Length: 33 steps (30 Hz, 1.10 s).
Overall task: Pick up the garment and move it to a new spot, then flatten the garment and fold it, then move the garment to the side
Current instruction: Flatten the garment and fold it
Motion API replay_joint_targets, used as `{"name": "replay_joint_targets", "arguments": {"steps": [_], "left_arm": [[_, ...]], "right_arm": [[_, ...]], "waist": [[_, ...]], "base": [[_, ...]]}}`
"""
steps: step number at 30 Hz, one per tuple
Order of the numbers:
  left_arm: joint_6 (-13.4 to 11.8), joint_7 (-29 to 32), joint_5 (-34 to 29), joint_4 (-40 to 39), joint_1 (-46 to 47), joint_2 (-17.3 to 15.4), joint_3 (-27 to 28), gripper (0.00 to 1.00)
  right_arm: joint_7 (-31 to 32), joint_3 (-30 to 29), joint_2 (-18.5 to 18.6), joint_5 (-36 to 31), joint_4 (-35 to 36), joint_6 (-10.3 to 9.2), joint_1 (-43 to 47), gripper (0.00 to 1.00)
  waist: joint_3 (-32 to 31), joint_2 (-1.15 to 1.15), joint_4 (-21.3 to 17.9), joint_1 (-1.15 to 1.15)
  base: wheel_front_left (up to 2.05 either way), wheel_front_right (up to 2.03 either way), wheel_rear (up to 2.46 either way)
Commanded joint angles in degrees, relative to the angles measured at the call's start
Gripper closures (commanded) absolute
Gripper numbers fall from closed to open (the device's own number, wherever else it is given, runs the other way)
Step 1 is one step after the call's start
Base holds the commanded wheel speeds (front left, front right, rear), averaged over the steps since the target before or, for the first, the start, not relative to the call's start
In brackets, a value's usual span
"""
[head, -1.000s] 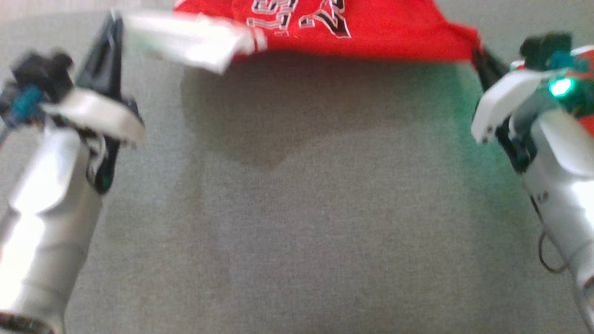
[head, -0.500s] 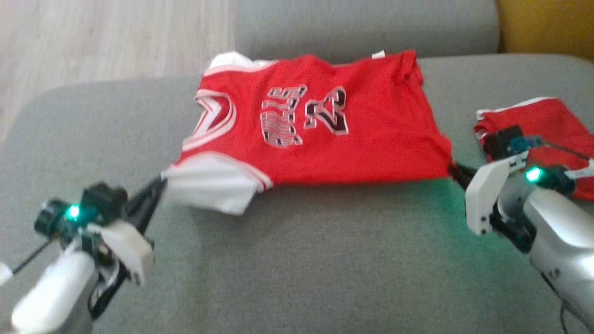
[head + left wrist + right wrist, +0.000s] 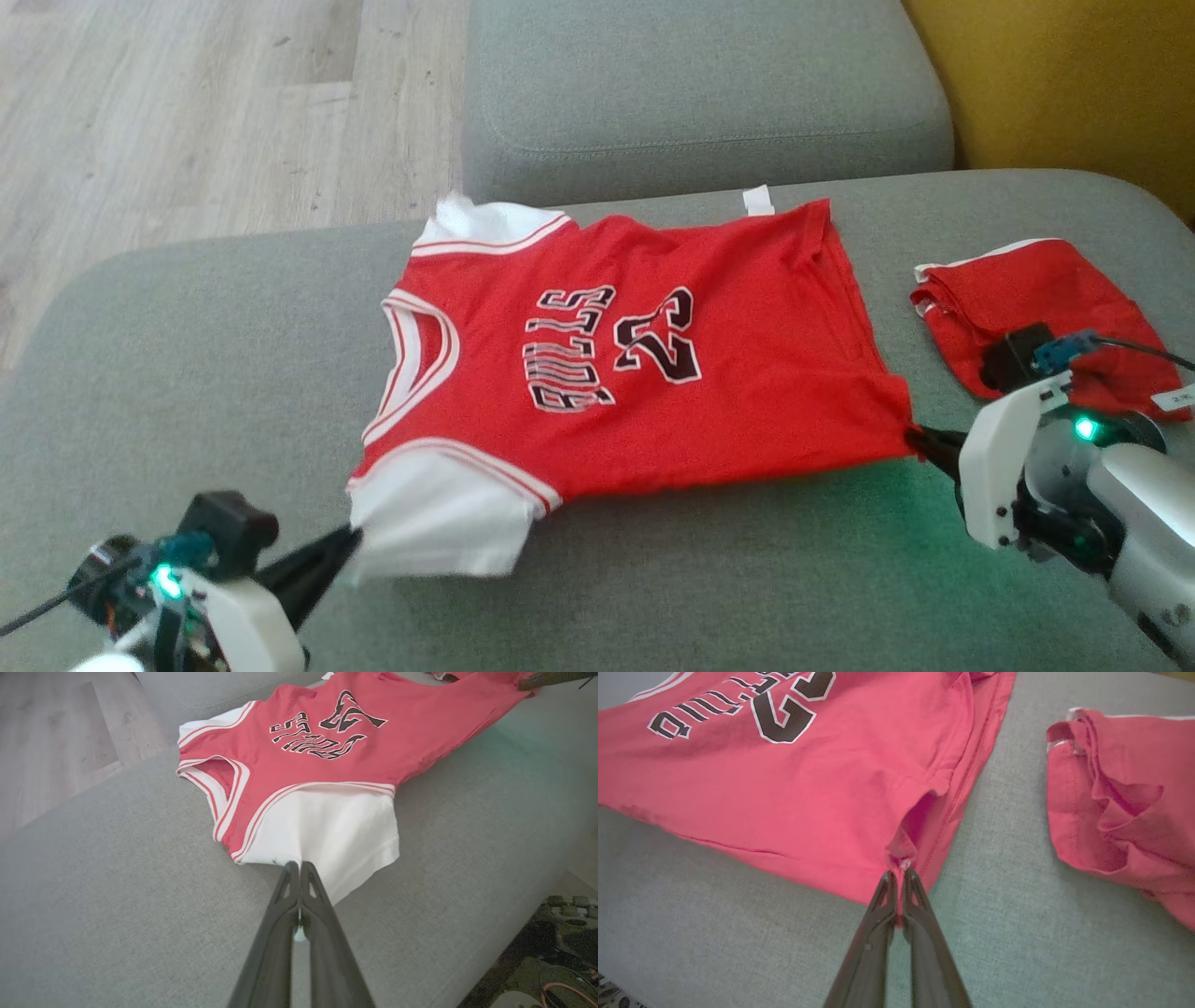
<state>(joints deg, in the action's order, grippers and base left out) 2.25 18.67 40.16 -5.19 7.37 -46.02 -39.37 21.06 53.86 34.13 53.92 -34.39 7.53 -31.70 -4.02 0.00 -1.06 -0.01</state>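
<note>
A red basketball jersey (image 3: 653, 373) with white sleeves and dark lettering lies spread face up on the grey sofa seat (image 3: 653, 579). My left gripper (image 3: 350, 539) is shut on the edge of the near white sleeve (image 3: 439, 523); the left wrist view shows the gripper (image 3: 298, 867) pinching that sleeve (image 3: 336, 830). My right gripper (image 3: 920, 437) is shut on the jersey's near hem corner, and the right wrist view shows it (image 3: 900, 873) holding bunched red cloth of the jersey (image 3: 784, 779).
A second red garment (image 3: 1036, 308), crumpled, lies on the seat to the right (image 3: 1125, 798). A grey back cushion (image 3: 700, 93) rises behind the jersey. Wooden floor (image 3: 187, 112) lies beyond the sofa's left end, and a yellow surface (image 3: 1074, 84) stands at the far right.
The head camera has tilted up, bringing the whole jersey and the cushion into view. Both grippers still hold the jersey, which now lies spread flat on the seat instead of hanging taut.
</note>
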Motion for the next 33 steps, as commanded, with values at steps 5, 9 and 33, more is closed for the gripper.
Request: {"name": "replay_joint_targets", "arguments": {"steps": [5,9,33], "left_arm": [[-1.5,5.3,3.5,-8.6,0.0,-6.1,2.8,1.0],[-2.7,6.0,3.8,-11.0,-0.1,-6.9,3.4,1.0],[2.8,6.5,-1.8,11.3,24.7,2.8,2.9,1.0]], "right_arm": [[3.4,-0.1,4.0,3.1,5.5,-0.04,1.3,1.0],[4.2,-1.3,5.0,3.9,8.1,-0.04,2.2,1.0],[3.9,-13.4,-4.8,-2.9,2.0,-0.04,-5.1,1.0]], "waist": [[-0.8,0.0,-0.4,0.01],[-0.8,0.0,-0.7,0.01],[9.6,0.0,-3.6,0.01]], "base": [[0.0,0.0,0.0],[0.0,0.0,0.0],[0.0,0.0,0.0]]}}
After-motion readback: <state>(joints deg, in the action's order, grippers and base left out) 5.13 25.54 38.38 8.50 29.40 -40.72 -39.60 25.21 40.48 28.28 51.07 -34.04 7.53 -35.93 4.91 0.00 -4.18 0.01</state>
